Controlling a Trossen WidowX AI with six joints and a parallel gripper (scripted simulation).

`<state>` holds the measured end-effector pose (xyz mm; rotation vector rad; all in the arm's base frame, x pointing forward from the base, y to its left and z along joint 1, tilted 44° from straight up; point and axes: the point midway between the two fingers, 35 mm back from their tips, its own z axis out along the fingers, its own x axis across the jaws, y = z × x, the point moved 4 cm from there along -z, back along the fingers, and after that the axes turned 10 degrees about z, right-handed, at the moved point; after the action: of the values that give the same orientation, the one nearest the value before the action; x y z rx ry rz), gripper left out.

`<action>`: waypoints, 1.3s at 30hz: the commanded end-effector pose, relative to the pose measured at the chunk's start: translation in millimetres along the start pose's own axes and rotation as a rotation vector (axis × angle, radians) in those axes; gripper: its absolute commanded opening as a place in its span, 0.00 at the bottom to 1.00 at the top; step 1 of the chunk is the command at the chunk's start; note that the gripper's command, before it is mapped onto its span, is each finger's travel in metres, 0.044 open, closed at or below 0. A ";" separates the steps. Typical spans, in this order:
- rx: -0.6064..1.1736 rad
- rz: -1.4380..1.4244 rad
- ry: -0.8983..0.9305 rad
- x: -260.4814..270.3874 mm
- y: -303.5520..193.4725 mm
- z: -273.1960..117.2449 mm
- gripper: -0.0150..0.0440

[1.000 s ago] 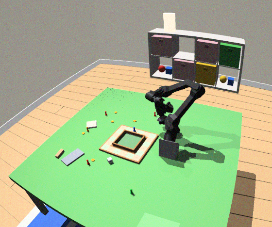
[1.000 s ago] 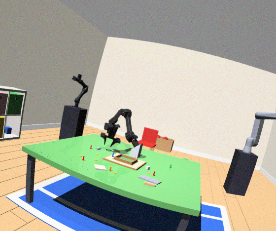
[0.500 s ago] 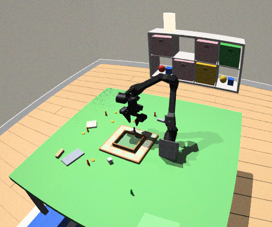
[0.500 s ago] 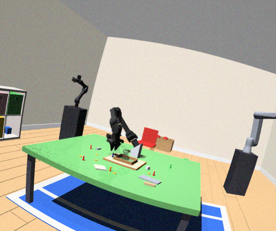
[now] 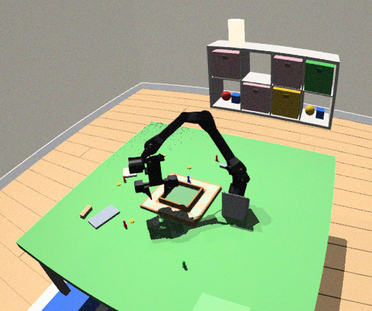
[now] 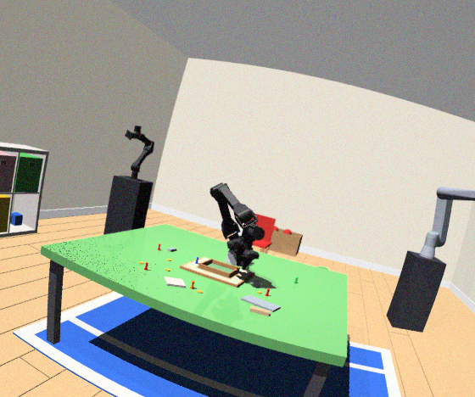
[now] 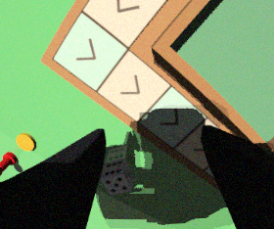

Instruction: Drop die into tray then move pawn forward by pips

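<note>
On the board (image 5: pixel 209 197) (image 6: pixel 187 266) (image 7: pixel 47 61), dice tray (image 5: pixel 181 205) (image 6: pixel 218 270) (image 7: pixel 161 47), die outside it (image 7: pixel 117 168).

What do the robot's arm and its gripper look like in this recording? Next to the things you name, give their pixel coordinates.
The arm (image 5: pixel 196 117) (image 6: pixel 228 213) is matte black all over, with slim straight links and chunkier rounded joints. Its gripper (image 5: pixel 160 193) (image 7: pixel 153 134) is black too, with blocky finger mounts and fingers that taper to narrow tips. I can make out no sleeve or coloured markings; whether any cables run along it is too small to tell.
</note>
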<state>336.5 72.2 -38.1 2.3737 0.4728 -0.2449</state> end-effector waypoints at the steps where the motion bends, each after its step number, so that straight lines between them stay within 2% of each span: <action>1: 0.001 -0.190 -0.010 18.3 -57.0 5.1 0.72; 5: -0.003 -0.300 -0.021 24.7 -93.3 11.1 0.72; 11: -0.003 -0.300 -0.021 22.2 -90.8 11.0 0.72; 15: -0.003 -0.300 -0.021 21.7 -90.5 26.1 0.72; 39: -0.005 -0.300 -0.022 20.8 -89.8 57.3 0.72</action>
<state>318.8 106.5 -136.8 2.2946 0.8134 -0.3984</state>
